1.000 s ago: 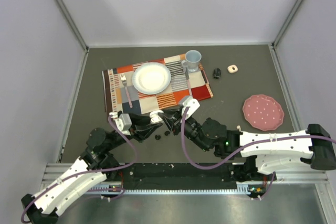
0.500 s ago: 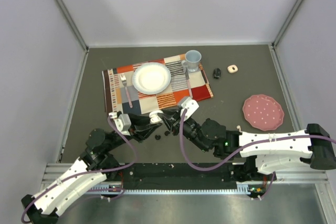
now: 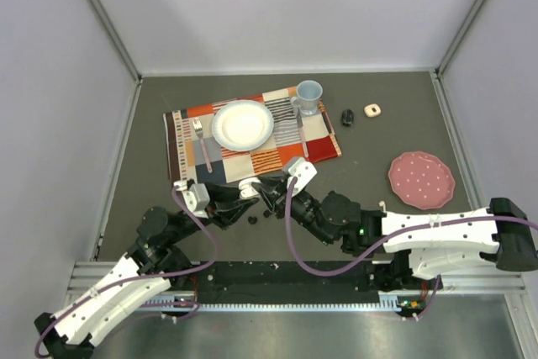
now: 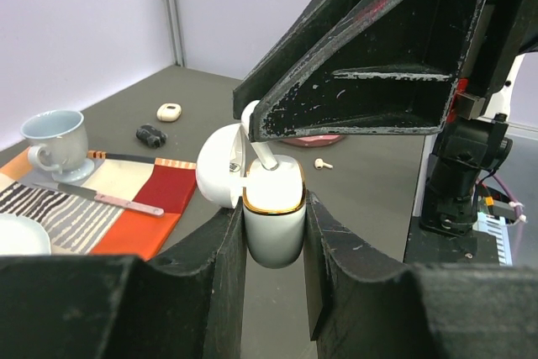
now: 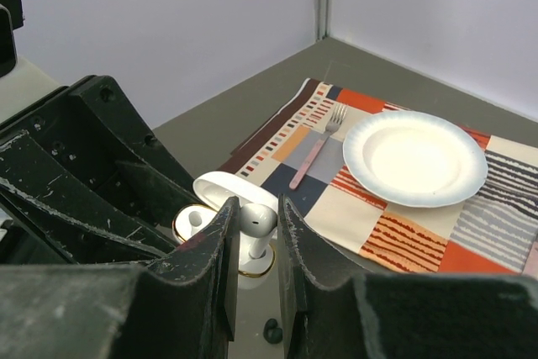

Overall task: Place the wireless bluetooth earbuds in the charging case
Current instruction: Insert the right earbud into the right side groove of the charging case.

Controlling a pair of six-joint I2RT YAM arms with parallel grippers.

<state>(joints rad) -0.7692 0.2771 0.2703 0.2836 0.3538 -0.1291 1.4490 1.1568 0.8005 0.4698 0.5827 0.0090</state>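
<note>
My left gripper is shut on a white charging case with a gold rim, held upright with its lid open. My right gripper is shut on a white earbud, whose stem points down into a slot of the case. The two grippers meet at the case near the table's front. Two black earbuds lie on the table just below them; one of these black earbuds also shows in the right wrist view. A loose white earbud lies further right.
A patterned placemat holds a white plate, fork, knife and pale blue cup. A black case and a beige case lie behind. A pink plate is at the right.
My right gripper has hardly moved, still holding the white earbud at the case. The left gripper holds the case still.
</note>
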